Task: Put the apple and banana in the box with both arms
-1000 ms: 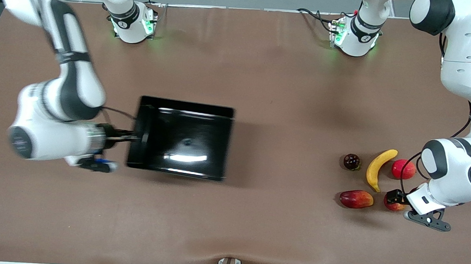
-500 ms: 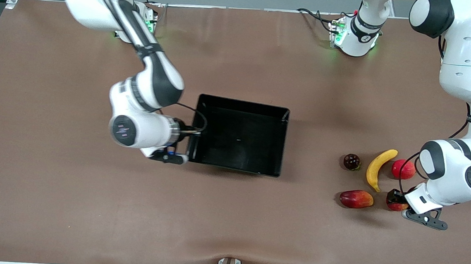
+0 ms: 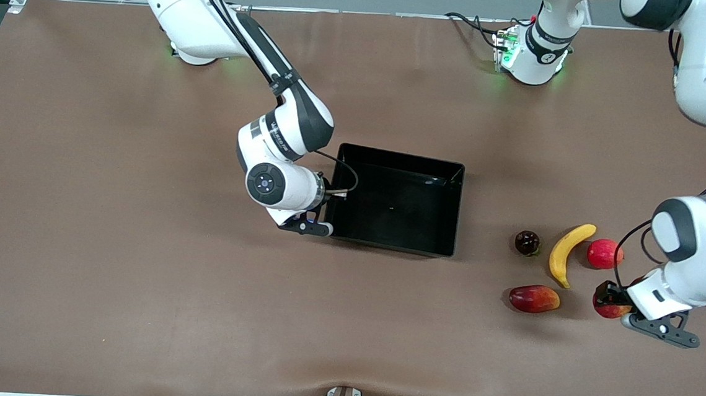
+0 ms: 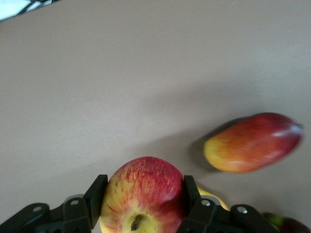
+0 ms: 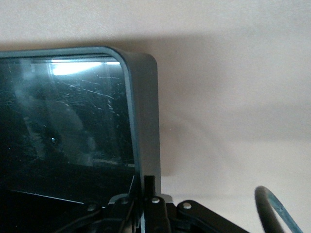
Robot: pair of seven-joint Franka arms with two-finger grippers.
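The box [image 3: 397,208] sits mid-table, its wall toward the right arm's end pinched by the right gripper [image 5: 146,196]. The banana [image 3: 566,252] lies among fruit toward the left arm's end. Nearer the front camera than it, the left gripper [image 4: 143,196] clamps the apple [image 4: 142,194].

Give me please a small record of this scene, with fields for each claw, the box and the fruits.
left claw: shut on the apple, at the left arm's end of the table
right claw: shut on the wall of the box
box: black, nothing in it, near the table's middle
banana: on the table, not held
mango-like fruit: on the table, nearer to the front camera than the banana
round red fruit: beside the banana
dark round fruit: beside the banana, toward the box
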